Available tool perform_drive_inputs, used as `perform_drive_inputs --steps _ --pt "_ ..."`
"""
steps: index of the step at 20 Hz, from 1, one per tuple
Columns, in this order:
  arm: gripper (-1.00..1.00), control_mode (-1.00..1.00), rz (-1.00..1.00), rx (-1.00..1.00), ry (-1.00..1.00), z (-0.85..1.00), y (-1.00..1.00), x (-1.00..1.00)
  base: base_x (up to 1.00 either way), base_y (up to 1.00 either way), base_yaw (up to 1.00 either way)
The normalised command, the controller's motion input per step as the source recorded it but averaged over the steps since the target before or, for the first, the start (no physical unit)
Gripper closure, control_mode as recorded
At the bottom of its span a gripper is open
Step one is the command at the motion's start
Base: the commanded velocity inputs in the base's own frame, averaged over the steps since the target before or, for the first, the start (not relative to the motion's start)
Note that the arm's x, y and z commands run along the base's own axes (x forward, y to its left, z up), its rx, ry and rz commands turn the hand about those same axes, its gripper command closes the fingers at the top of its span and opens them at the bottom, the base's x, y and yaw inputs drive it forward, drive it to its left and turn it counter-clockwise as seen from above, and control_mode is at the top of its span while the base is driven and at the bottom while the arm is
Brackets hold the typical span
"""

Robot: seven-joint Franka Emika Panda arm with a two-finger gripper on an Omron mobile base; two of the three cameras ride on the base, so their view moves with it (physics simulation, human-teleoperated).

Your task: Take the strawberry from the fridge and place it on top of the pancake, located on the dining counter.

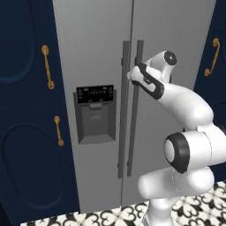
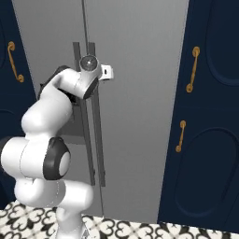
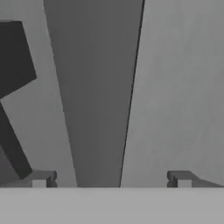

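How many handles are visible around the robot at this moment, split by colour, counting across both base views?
Grey bar handles on the fridge: 2, the left bar and the right bar.
Gold cabinet handles: 4; left of the fridge and right of it.
Total: 6.

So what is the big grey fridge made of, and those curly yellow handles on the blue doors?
The fridge looks like brushed steel or grey-painted metal: flat, matte, faintly streaked. Being rendered, it could be either. Its bar handles look like darker metal. The cabinet handles seem like polished brass, golden with a slight shine. The navy cabinets look like painted wood.
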Motion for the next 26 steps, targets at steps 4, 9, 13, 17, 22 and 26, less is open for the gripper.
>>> perform_drive_inputs --steps 4,9,13,17,22,26 --pt "-1.00 -1.00 0.00 0.00 -0.13 -0.16 0.12 0.23 0.00 0.00 0.00" --pt "-1.00 -1.00 0.00 0.00 -0.08 -0.08 0.01 0.38 0.00 0.00 0.00" --pt "1.00 -1.00 0.00 0.00 0.00 0.00 -0.08 0.22 0.00 0.00 0.00" --pt "1.00 -1.00 -0.06 0.00 0.17 0.00 -0.19 -0.15 0.00 0.00 0.00" --pt "1.00 -1.00 -0.18 0.00 0.36 0.00 -0.44 -0.68 0.00 0.00 0.00" --pt "1.00 -1.00 -0.11 0.03 0.28 0.00 -0.70 -1.00 0.00 0.00 0.00"
